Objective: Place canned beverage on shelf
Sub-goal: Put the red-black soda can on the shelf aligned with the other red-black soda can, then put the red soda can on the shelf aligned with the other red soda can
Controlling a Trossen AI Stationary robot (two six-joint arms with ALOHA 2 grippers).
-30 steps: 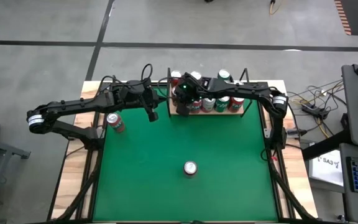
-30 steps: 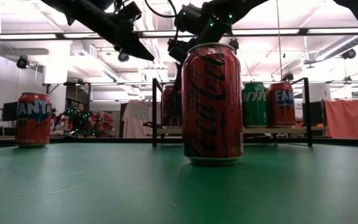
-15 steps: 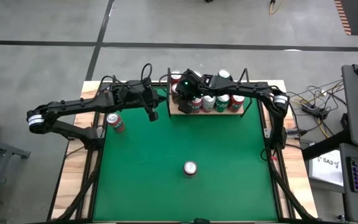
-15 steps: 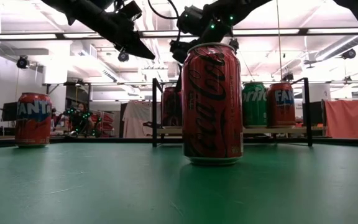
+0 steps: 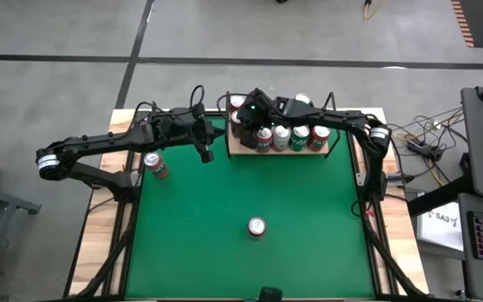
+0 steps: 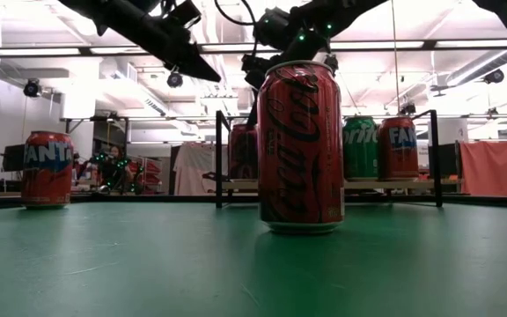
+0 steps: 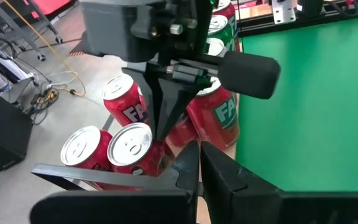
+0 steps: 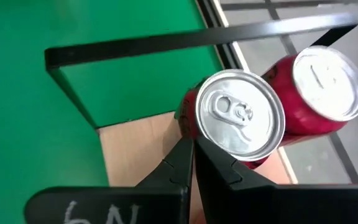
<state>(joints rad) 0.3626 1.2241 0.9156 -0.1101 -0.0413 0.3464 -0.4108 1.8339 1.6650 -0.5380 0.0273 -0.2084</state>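
The shelf [image 5: 234,150], a tan wood board with black uprights [image 8: 73,87], stands at the table's far edge and bears several upright cans. My right gripper [image 8: 192,144] is shut and slants down over the shelf's left end, its tips beside a red can [image 8: 240,121]; a second red can [image 8: 325,87] stands behind that one. The left wrist view shows the right gripper [image 7: 161,130] among the cans. My left gripper [image 5: 207,156] is shut with nothing in it and hangs above the green table just left of the shelf. My right gripper's shut fingertips come from above, slanting down, right next to the side wall [image 8: 186,118] of the red can, which stands upright on the board's left end. Whether they touch it I cannot tell.
A red cola can [image 5: 257,226] stands upright in the middle of the green table, toward its near edge. An orange-red Fanta can [image 5: 154,164] stands near the left edge, below my left arm. On the shelf's right part stand a green can [image 6: 359,148] and a Fanta can [image 6: 398,148].
My right gripper has drawn a little up and toward the table's far edge over the shelf's left end and has rolled slightly, staying shut. The cans on the table have not moved.
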